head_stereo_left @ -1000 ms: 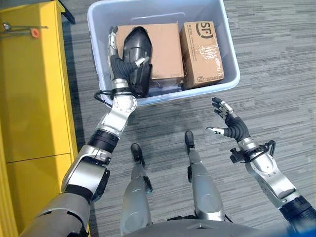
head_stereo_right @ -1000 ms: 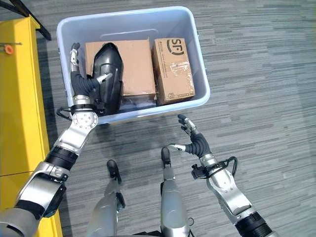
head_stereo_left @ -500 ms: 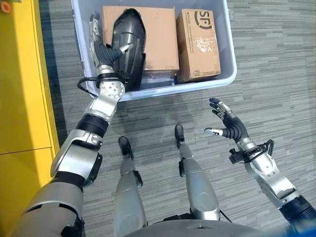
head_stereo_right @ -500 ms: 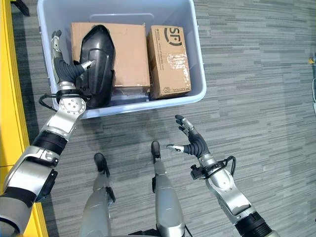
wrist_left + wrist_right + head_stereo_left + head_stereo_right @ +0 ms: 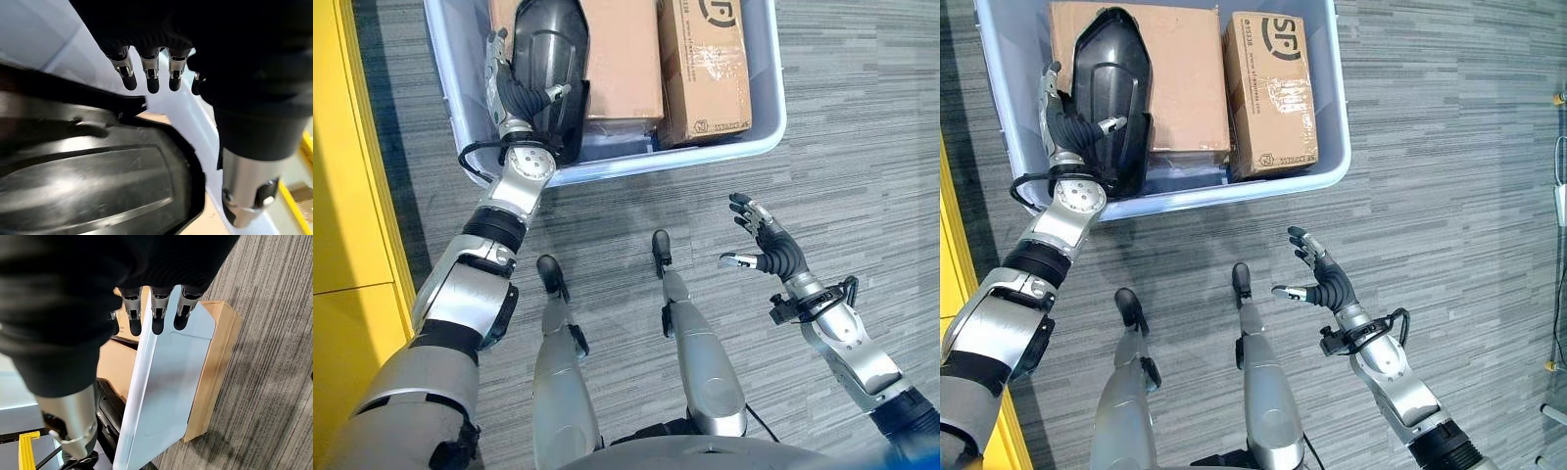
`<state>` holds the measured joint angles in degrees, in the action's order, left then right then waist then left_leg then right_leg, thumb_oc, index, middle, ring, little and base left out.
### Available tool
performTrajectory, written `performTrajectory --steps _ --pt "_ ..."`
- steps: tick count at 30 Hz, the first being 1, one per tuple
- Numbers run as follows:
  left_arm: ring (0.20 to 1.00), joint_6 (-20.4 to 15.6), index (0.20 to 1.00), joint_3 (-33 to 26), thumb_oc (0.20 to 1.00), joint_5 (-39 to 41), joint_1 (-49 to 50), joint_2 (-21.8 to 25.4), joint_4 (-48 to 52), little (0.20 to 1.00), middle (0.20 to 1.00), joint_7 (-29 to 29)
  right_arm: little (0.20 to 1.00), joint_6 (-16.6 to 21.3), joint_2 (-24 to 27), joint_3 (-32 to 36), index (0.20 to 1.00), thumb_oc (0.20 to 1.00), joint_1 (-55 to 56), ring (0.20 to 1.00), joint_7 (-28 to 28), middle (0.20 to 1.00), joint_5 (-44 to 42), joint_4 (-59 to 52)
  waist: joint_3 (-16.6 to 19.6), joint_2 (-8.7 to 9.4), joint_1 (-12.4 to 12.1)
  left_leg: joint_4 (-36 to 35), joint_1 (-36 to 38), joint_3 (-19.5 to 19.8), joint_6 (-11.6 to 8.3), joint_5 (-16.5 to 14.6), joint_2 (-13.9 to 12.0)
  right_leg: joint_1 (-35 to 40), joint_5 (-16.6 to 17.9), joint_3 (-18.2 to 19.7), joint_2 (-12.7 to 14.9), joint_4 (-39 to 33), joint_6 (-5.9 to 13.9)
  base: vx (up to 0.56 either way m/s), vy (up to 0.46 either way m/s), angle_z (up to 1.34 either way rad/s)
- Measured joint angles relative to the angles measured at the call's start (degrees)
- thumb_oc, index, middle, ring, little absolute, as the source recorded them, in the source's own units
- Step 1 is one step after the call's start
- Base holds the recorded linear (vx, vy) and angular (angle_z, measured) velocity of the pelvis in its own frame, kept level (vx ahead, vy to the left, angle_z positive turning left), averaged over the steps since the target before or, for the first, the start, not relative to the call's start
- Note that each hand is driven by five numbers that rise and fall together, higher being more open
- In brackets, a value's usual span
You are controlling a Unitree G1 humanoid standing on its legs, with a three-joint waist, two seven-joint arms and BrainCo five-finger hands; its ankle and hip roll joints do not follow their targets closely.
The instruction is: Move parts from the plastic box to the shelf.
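Observation:
A pale blue plastic box [image 5: 770, 108] stands on the floor ahead. Inside it, a black curved shell part [image 5: 546, 49] leans on a large cardboard box [image 5: 625, 59], and a smaller cardboard box [image 5: 705, 69] lies to its right. My left hand [image 5: 514, 96] is inside the box at the part's left edge. Its fingers [image 5: 152, 81] are straight, between the part [image 5: 98, 166] and the box wall, and its thumb lies across the part's front. My right hand [image 5: 771, 250] hovers open over the floor, short of the box's near right corner, holding nothing.
A yellow shelf unit [image 5: 342, 186] runs along the left side, close to the box. Grey striped carpet [image 5: 862, 147] lies to the right of the box and in front of it.
The whole picture has shifted, so the camera moved; the box now sits higher in view. The left hand has moved down to the black part, and the right hand has kept its pose.

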<state>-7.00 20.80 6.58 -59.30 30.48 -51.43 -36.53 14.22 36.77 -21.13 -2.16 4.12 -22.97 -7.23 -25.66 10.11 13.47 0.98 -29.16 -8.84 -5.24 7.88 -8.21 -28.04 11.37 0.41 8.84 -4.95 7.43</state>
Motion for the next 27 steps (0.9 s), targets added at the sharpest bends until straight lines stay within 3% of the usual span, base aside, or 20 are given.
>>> performTrajectory --steps 12,27 --pt "1.000 0.0 1.000 -1.2 1.000 7.8 -0.8 0.1 -5.1 1.000 1.000 1.2 1.000 0.6 2.4 0.1 1.000 1.000 0.1 1.000 -0.2 1.000 -1.0 -0.8 0.0 0.13 0.2 2.4 -2.6 0.7 -0.43 -1.1 -1.0 -1.3 -0.1 -0.1 -0.8 0.5 -0.35 0.01 -0.002 0.00" --pt "1.000 -1.2 1.000 -3.7 1.000 12.6 -0.9 -0.4 -3.2 1.000 1.000 1.2 1.000 0.6 2.4 -0.1 1.000 1.000 0.0 1.000 -0.5 1.000 -1.1 -0.8 -0.2 0.59 -0.3 5.3 -5.9 2.6 -0.37 -1.8 -1.0 -2.6 -0.2 -1.4 -0.7 1.1 -0.39 0.00 0.000 0.04"
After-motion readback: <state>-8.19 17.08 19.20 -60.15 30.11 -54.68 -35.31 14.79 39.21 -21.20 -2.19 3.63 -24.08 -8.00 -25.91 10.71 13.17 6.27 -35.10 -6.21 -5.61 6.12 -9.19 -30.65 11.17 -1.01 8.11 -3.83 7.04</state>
